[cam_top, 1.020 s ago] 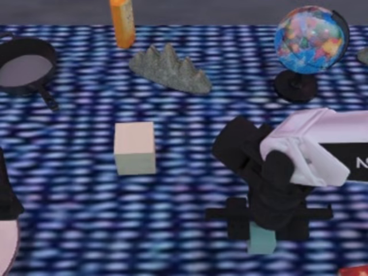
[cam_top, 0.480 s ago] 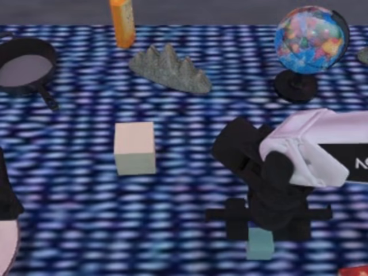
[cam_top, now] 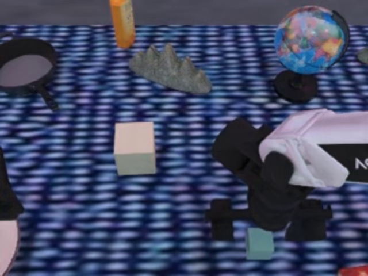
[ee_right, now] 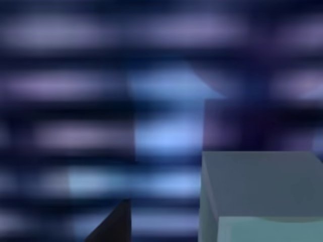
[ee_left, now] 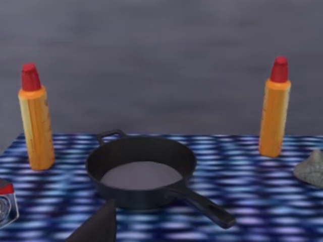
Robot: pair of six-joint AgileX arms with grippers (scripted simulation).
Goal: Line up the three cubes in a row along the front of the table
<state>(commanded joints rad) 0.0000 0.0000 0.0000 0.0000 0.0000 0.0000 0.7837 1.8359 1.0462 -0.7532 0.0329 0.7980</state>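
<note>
While the right claw (cam_top: 269, 221) hung spread apart over one small teal-grey matte cube (cam_top: 260, 244), one large cream-pink cube (cam_top: 134, 148) sat well left; left claw's state unclear.

The right arm (cam_top: 322, 146) has a pale pink-white boxy shell with rounded edges and a black panel carrying a partly visible white letter. Its wrist section is matte black and bulbous. The right gripper (cam_top: 269, 221) is matte black: a horizontal crossbar with two blocky fingers (cam_top: 221, 221). The left arm (cam_top: 7, 224) shows a black segment above a pale pink curved shell.
</note>
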